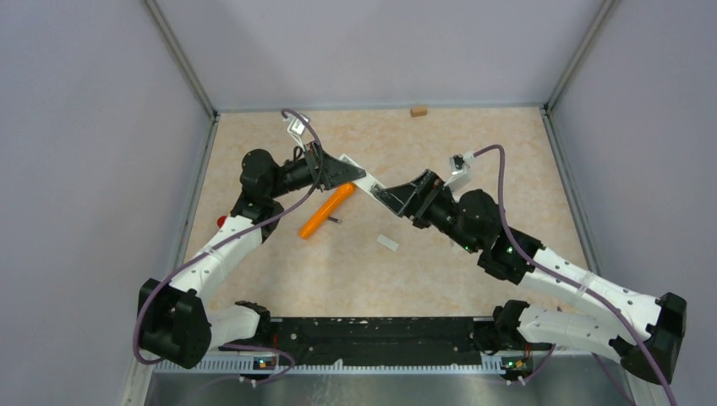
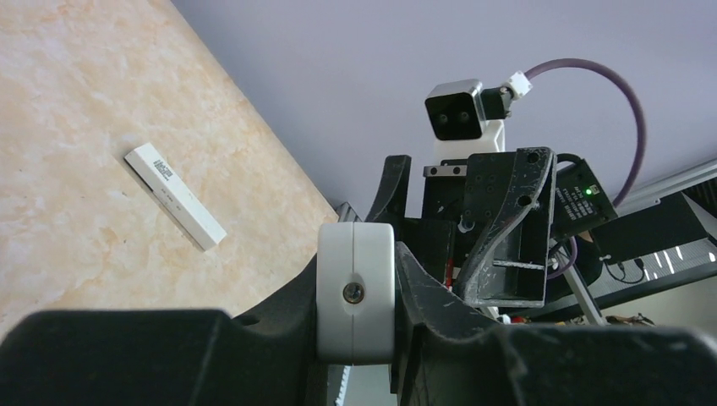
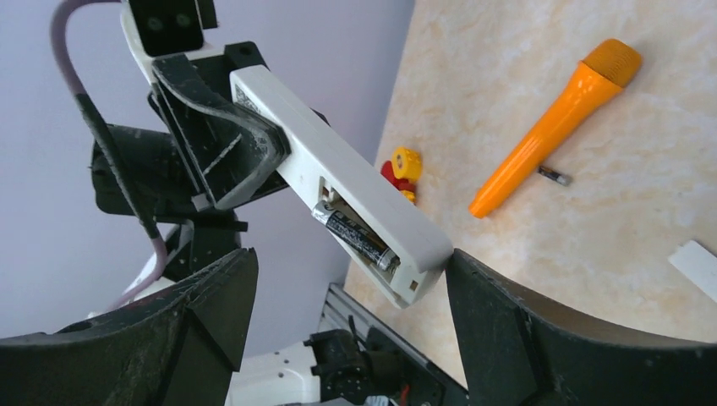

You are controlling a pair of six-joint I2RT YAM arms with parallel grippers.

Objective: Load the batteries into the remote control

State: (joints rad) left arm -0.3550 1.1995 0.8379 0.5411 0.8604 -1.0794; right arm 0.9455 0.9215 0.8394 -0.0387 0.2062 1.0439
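My left gripper (image 1: 345, 170) is shut on the white remote control (image 1: 366, 183) and holds it above the table. In the left wrist view the remote's end (image 2: 355, 292) is clamped between the jaws. In the right wrist view the remote control (image 3: 338, 173) has its compartment open, with one dark battery (image 3: 355, 235) lying inside. My right gripper (image 3: 348, 258) is open, its fingers on either side of the remote's free end, with the right finger right against that end. Another battery (image 3: 554, 175) lies on the table beside the orange tube (image 3: 550, 127).
A flat white cover piece (image 1: 388, 243) lies on the table right of the orange tube (image 1: 328, 210). A red and yellow object (image 3: 402, 169) sits near the left wall. A small brown block (image 1: 418, 110) rests at the far edge.
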